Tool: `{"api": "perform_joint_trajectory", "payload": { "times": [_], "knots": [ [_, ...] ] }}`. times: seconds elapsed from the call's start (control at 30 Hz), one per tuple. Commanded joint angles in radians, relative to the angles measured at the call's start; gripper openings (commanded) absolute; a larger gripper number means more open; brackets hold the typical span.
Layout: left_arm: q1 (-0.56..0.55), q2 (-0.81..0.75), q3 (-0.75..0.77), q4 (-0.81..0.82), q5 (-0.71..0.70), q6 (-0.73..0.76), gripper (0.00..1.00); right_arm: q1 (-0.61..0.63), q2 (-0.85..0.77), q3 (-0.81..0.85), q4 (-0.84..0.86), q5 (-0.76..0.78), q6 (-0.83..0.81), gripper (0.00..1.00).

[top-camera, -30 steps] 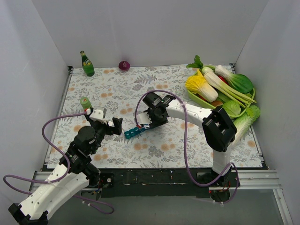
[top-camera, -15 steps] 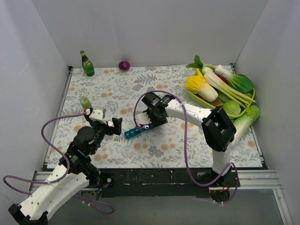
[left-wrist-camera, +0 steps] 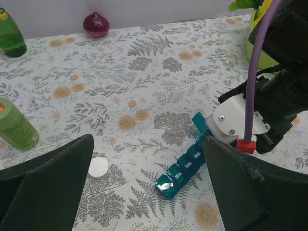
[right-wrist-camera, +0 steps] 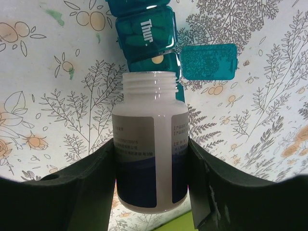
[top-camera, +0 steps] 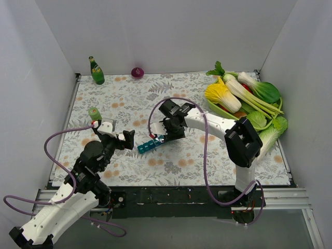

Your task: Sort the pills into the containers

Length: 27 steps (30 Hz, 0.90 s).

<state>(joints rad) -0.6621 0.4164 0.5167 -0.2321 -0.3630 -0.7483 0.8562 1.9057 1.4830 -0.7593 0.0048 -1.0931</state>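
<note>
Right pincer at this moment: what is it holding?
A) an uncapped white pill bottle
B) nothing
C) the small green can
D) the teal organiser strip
A: the right wrist view shows the right pincer clamped on the white pill bottle, its open mouth pointing at the teal organiser.

Left arm [top-camera: 78, 181] stretches up from its base toward the pill organiser [top-camera: 148, 146]. The left gripper [top-camera: 120, 136] hangs just left of the organiser's near end, not touching it, jaws spread as wide as they go. Right arm [top-camera: 212, 124] is folded: up from the base, sharp elbow, then a long reach left, so the wrist sits over the organiser's far end. The right gripper [top-camera: 166, 130] tips down there, its fingers [right-wrist-camera: 96, 173] clamped on both sides of a white bottle [right-wrist-camera: 149, 163] — mouth aimed at the organiser's open compartment.
</note>
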Motion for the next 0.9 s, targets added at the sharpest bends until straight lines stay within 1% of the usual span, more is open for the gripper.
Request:
{"api": "perform_joint_trajectory", "payload": {
  "times": [0.0,0.13,0.33,0.37,0.43,0.47,0.5,0.53,0.57,0.6,0.63,0.67,0.7,0.73,0.77,0.83,0.87],
  "knots": [
    [0.006,-0.014,-0.007,0.008,-0.016,0.0,0.98,-0.037,-0.073,0.045,-0.018,-0.1,0.074,0.01],
    [0.006,-0.022,-0.009,0.005,-0.014,-0.002,0.98,-0.071,-0.106,0.051,-0.021,-0.164,0.11,0.01],
    [0.007,-0.053,-0.012,0.002,-0.025,-0.006,0.98,-0.144,-0.223,0.092,-0.031,-0.35,0.171,0.01],
    [0.007,-0.057,-0.014,0.002,-0.03,-0.008,0.98,-0.173,-0.24,0.103,-0.032,-0.423,0.18,0.01],
    [0.006,-0.079,-0.018,0.002,-0.034,-0.011,0.98,-0.209,-0.276,0.131,-0.02,-0.497,0.217,0.01],
    [0.006,-0.085,-0.018,-0.003,-0.036,-0.014,0.98,-0.229,-0.325,0.134,-0.003,-0.584,0.237,0.01],
    [0.007,-0.091,-0.02,-0.006,-0.042,-0.019,0.98,-0.282,-0.353,0.131,0.021,-0.641,0.26,0.01],
    [0.007,-0.094,-0.018,-0.009,-0.045,-0.02,0.98,-0.314,-0.385,0.117,0.102,-0.698,0.325,0.01],
    [0.006,-0.099,-0.018,-0.012,-0.047,-0.026,0.98,-0.38,-0.451,0.106,0.142,-0.803,0.36,0.01],
    [0.007,-0.102,-0.018,-0.013,-0.05,-0.026,0.98,-0.416,-0.488,0.091,0.202,-0.86,0.398,0.01],
    [0.006,-0.102,-0.02,-0.012,-0.05,-0.026,0.98,-0.454,-0.569,0.032,0.272,-0.915,0.462,0.01],
    [0.006,-0.097,-0.021,-0.009,-0.053,-0.023,0.98,-0.535,-0.614,-0.01,0.498,-1.01,0.633,0.01],
    [0.006,-0.093,-0.021,-0.007,-0.053,-0.022,0.98,-0.577,-0.661,-0.057,0.638,-1.049,0.767,0.01],
    [0.006,-0.09,-0.023,-0.006,-0.051,-0.02,0.98,-0.624,-0.75,-0.12,0.81,-1.083,0.909,0.01],
    [0.006,-0.085,-0.023,-0.006,-0.051,-0.019,0.98,-0.72,-0.79,-0.236,1.246,-1.092,1.278,0.01],
    [0.007,-0.068,-0.023,-0.006,-0.042,-0.017,0.98,-0.833,-0.859,-0.318,1.595,-1.036,1.593,0.01],
    [0.006,-0.064,-0.023,-0.004,-0.042,-0.017,0.98,-0.949,-0.867,-0.329,1.69,-0.957,1.747,0.01]
  ]
}}
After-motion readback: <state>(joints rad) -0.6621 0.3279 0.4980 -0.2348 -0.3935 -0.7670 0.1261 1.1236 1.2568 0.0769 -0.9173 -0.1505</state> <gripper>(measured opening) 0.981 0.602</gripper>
